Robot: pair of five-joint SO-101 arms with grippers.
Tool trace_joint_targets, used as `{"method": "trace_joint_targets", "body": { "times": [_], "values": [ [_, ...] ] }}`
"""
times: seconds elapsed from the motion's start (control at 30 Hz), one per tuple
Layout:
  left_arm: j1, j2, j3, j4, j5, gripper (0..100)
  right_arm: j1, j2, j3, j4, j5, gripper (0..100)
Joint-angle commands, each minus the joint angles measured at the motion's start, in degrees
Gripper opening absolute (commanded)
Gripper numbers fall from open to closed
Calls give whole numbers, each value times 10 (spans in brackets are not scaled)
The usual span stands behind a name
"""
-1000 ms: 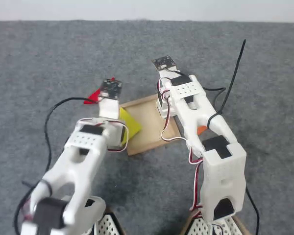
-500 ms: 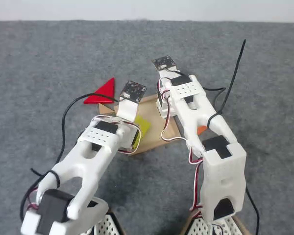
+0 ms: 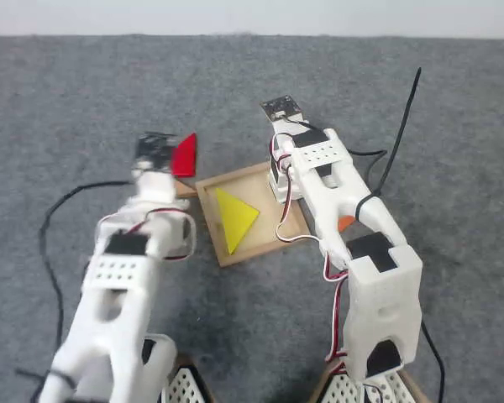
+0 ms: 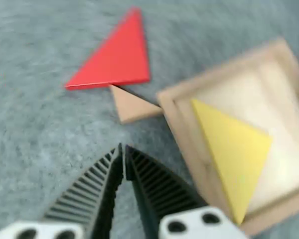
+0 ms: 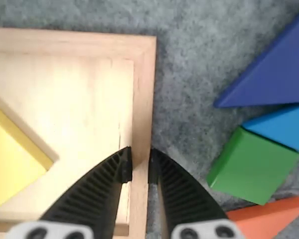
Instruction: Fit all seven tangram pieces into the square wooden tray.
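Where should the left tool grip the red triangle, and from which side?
Probably from straight above: the red triangle lies flat on the carpet. Pinch across its two edges near the pointed corner farthest from the tan piece, which crowds one edge.

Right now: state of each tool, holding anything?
Left tool: closed, holding nothing.
Right tool: closed on the wooden tray, gripping its side wall.

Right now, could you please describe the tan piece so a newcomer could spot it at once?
Find the tray on the grey carpet. Between its corner and the red triangle lies the tan piece: small and plain, unlike its bright neighbours.
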Motion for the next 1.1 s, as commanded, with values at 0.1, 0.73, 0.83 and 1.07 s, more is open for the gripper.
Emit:
{"method": "trace_joint_targets", "body": {
  "times": [0.1, 0.73, 0.83, 1.07],
  "values": [
    [-37, -65, 20, -50, 24, 12, -14, -25, -30, -2, -8, 40],
    [-60, -69, 33, -53, 18, 12, -12, -189, 32, 12, -7, 136],
    [-61, -69, 33, -51, -8, 12, -20, -224, 64, 5, -4, 117],
    [-102, -69, 70, -20, -94, 12, -97, -217, 166, -90, 0, 22]
  ]
}}
